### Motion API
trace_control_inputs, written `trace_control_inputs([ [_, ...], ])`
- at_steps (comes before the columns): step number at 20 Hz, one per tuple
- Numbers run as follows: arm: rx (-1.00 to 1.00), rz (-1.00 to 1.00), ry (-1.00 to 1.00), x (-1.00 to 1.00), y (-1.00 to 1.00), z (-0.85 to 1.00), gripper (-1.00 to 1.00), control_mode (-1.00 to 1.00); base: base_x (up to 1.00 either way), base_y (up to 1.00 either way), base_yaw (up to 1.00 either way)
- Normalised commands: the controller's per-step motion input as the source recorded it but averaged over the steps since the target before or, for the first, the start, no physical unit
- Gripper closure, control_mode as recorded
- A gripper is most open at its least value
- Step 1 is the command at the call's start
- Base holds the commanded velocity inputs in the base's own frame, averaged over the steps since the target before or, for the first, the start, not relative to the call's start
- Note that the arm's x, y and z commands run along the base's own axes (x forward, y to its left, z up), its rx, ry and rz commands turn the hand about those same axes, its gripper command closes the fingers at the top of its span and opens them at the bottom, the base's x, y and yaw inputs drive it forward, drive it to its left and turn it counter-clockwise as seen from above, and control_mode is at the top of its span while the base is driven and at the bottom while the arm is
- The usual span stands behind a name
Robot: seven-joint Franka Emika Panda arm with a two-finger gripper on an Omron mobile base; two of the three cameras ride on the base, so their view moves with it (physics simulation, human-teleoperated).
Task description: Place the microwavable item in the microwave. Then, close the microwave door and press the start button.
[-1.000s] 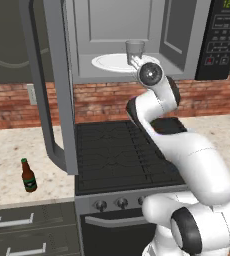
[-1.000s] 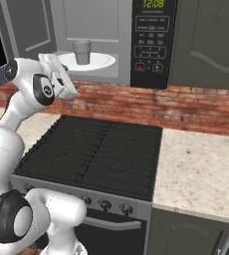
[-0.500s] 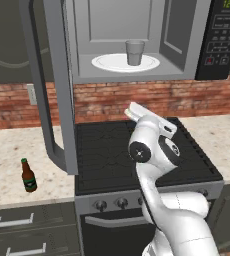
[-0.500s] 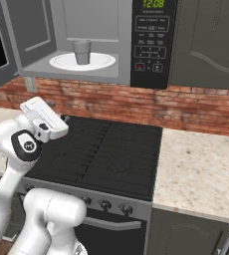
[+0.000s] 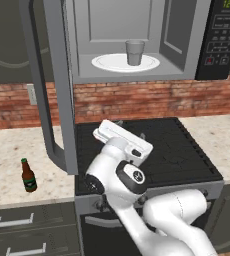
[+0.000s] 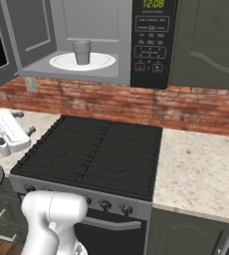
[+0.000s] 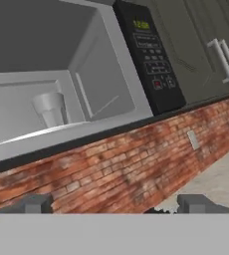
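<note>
The small translucent greyish tapered cup (image 5: pixel 134 52) already stands on the white round turntable plate (image 5: pixel 107 63) inside our landmark, the large grey-framed microwave (image 6: pixel 149 45). Our empty hand (image 7: pixel 111 205), fingers spread, sits below it; next we judge the wide dark-glass door (image 5: pixel 49 85) needs swinging shut.

Green digits 12:08 on microwave (image 6: pixel 86 40) control panel (image 6: pixel 154 42).

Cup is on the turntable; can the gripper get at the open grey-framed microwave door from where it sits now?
Probably yes. The gripper sits high over the black stove, and the grey-framed, dark-glass microwave door hangs open beside it with nothing between them.
</note>
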Motion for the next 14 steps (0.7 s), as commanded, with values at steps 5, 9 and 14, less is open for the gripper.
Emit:
trace_control_inputs([
  [5,-0.08,-0.04,-0.27,-0.40,0.72,-0.06,-1.00,-1.00,0.00,0.00,0.00],
  [9,-0.10,0.00,-0.48,-0.35,0.61,-0.08,-1.00,-1.00,0.00,0.00,0.00],
  [14,-0.03,0.00,-0.33,-0.44,0.81,0.11,-1.00,-1.00,0.00,0.00,0.00],
])
